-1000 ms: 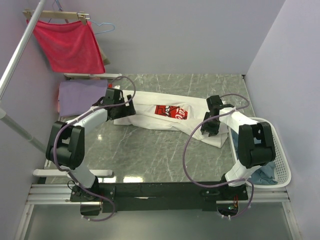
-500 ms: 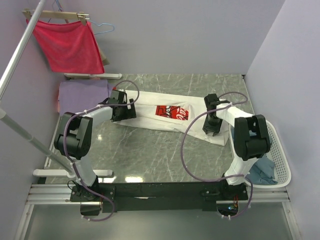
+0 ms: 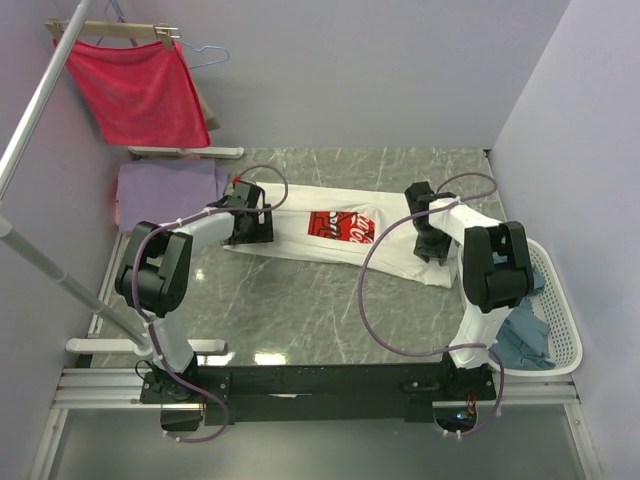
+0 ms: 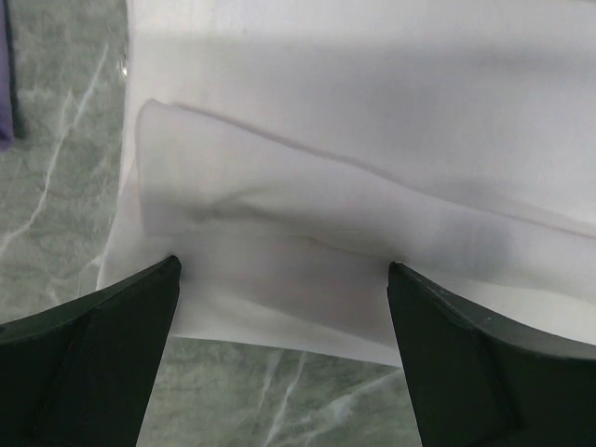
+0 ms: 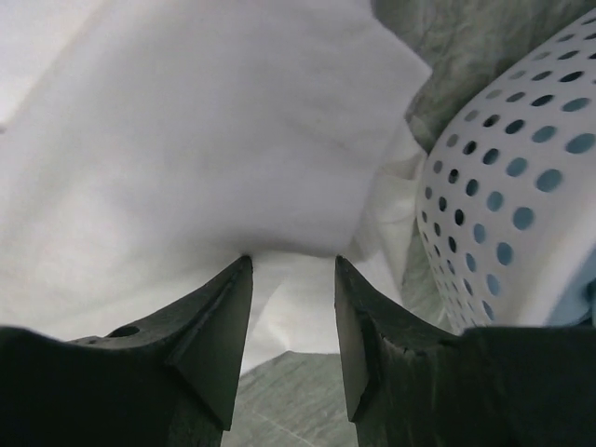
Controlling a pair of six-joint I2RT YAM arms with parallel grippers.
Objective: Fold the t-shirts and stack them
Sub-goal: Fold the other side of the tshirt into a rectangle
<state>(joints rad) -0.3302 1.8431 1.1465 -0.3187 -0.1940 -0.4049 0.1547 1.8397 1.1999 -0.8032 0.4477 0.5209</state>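
Note:
The white t-shirt with the red chest print lies spread across the table's middle. My left gripper is low over its left end. In the left wrist view its jaws are wide open over a folded white edge, holding nothing. My right gripper is at the shirt's right end, its jaws partly open with white cloth bunched against the tips. The lavender t-shirt lies at the table's left. The grey-blue t-shirt sits in the basket.
A white slotted laundry basket stands at the right edge, close beside my right gripper. A red cloth hangs from a hanger at the back left. A metal rail slants along the left side.
My left gripper has lowered onto the shirt's left end. My right gripper has shifted to the right along the shirt's right end. The shirt has barely moved.

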